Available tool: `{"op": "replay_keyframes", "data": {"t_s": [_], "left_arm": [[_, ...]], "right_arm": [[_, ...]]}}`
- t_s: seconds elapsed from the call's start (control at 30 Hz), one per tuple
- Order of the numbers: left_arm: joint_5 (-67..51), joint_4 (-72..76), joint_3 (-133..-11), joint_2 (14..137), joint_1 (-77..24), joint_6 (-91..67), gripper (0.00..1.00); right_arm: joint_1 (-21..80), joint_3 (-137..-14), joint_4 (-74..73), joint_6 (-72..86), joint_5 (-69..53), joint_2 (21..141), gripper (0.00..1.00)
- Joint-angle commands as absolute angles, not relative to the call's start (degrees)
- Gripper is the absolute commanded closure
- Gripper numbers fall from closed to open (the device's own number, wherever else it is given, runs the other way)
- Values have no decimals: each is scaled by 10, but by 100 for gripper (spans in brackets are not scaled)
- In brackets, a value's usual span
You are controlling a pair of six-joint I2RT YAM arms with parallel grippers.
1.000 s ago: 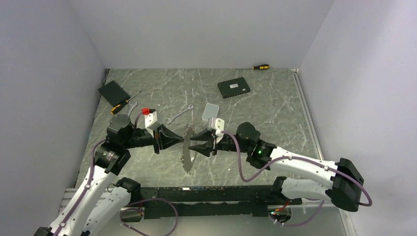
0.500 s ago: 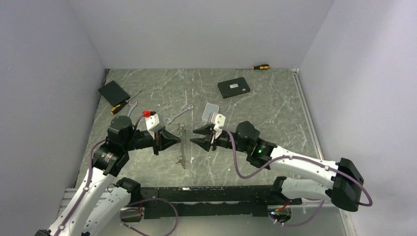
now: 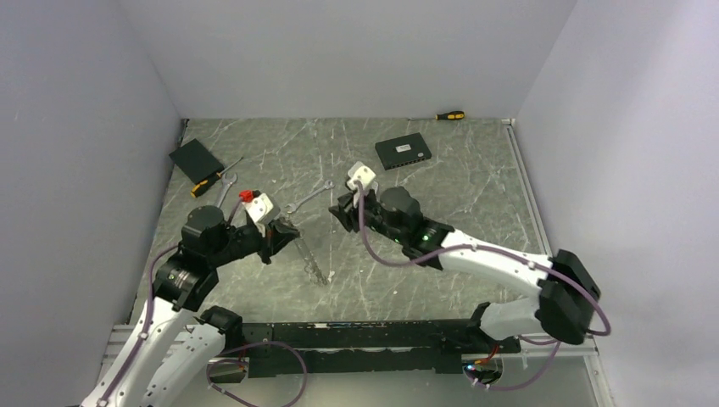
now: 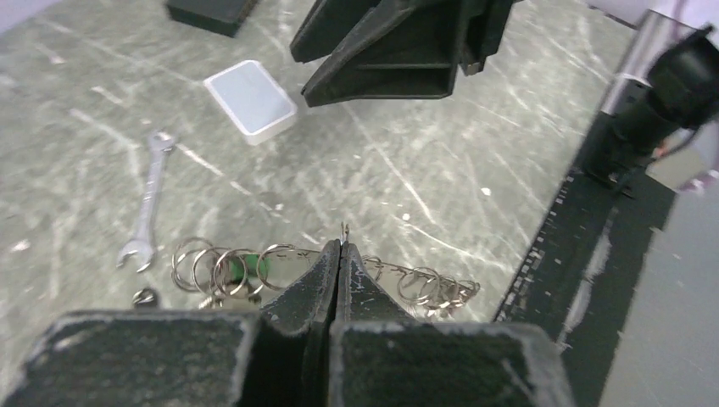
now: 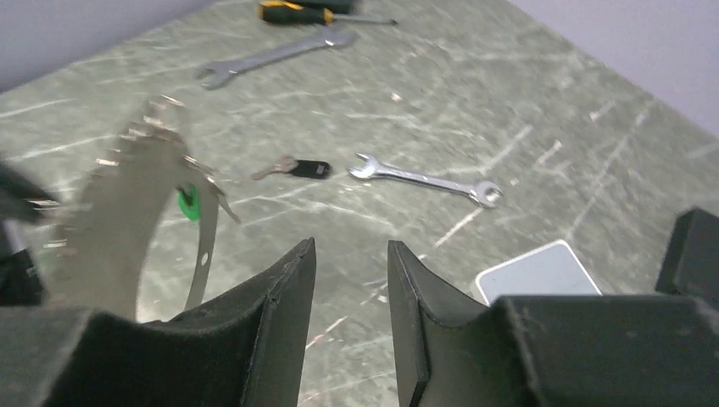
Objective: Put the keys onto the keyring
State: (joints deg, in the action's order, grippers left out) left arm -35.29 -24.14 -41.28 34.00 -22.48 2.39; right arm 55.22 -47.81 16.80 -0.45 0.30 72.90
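- Pinching the keyring point(image 3: 310, 259) by its thin edge with the left hand point(image 4: 339, 248), pressed together on it, on the near side of the wrench point(image 3: 308, 197).
- Hanging from that pinch toward the desk point(image 3: 458, 195), on the near side of the wrench: a flat metal plate edged with small rings point(image 4: 212, 270) and a green tag point(image 4: 261, 270). Held up in the air, well above the desk.
- Judged only partway done: a loose key point(image 5: 292, 168) with a black tag lying flat on the desk just beside the wrench's open end, not yet threaded.
- Hovering just right of the wrench, over the desk: right hand point(image 5: 350, 246), spread partway, empty, touching nothing.
- Left to do, by this reckoning: lifting the loose key from beside the wrench, carrying it to the keyring, sliding it on.
- Keyring apart from the right hand, on the same side of the wrench as it and blurred in that wrist view; loose key farther, down on the desk.
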Motion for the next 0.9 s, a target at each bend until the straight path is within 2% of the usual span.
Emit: {"op": "replay_keyframes", "data": {"t_s": [0.0, 0.37, 0.6, 0.87], "left_arm": [[-211, -240, -436, 299, -226, 33, 100], [139, -283, -440, 225, -226, 12, 100], [242, -294, -445, 161, -225, 5, 100], [295, -277, -429, 92, -223, 14, 100]], "right_arm": [[528, -548, 117, 35, 32, 794, 60], [526, -761, 50, 90, -63, 1028, 58], [549, -885, 56, 67, -148, 1182, 57], [588, -961, 67, 5, -148, 1277, 59]]}}
